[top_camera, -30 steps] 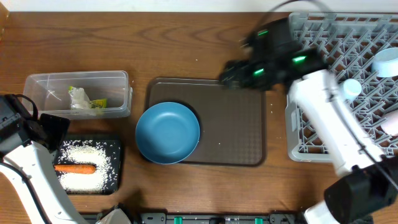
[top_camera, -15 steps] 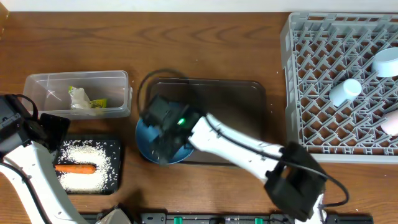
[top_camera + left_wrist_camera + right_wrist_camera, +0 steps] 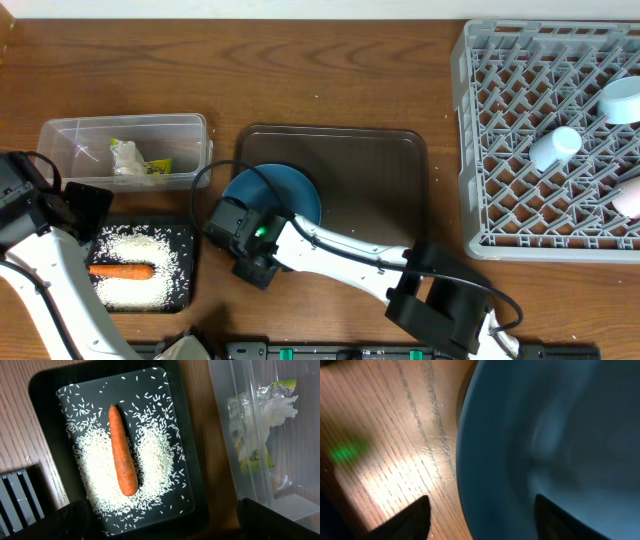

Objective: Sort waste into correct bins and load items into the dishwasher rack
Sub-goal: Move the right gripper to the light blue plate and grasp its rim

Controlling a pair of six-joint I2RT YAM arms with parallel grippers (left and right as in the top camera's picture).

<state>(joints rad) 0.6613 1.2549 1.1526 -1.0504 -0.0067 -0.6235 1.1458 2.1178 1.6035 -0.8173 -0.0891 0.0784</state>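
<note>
The wide dark-blue bowl point(image 3: 290, 195) sits on the left end of the brown serving tray point(image 3: 380, 190). My right gripper point(image 3: 242, 242) is open at the bowl's front-left rim. In the right wrist view the gripper point(image 3: 480, 515) straddles the rim, with one finger over the table and one over the bowl point(image 3: 545, 435). My left gripper point(image 3: 162, 522) is open and empty above the black tray point(image 3: 45, 390), which holds rice point(image 3: 155, 455) and the carrot point(image 3: 122, 450). The wrapper point(image 3: 135, 160) lies in the clear tub point(image 3: 70, 135). The chopsticks are out of view.
The grey rack point(image 3: 520, 190) stands at the right and holds pale cups point(image 3: 555, 148) point(image 3: 622, 100) near its right side. In the overhead view the black tray point(image 3: 185, 240) lies in front of the clear tub. My right arm stretches across the table's front.
My right arm has swung from the rack's left edge across the brown tray to the dark-blue bowl, ending at its front-left rim. The left arm has not moved.
</note>
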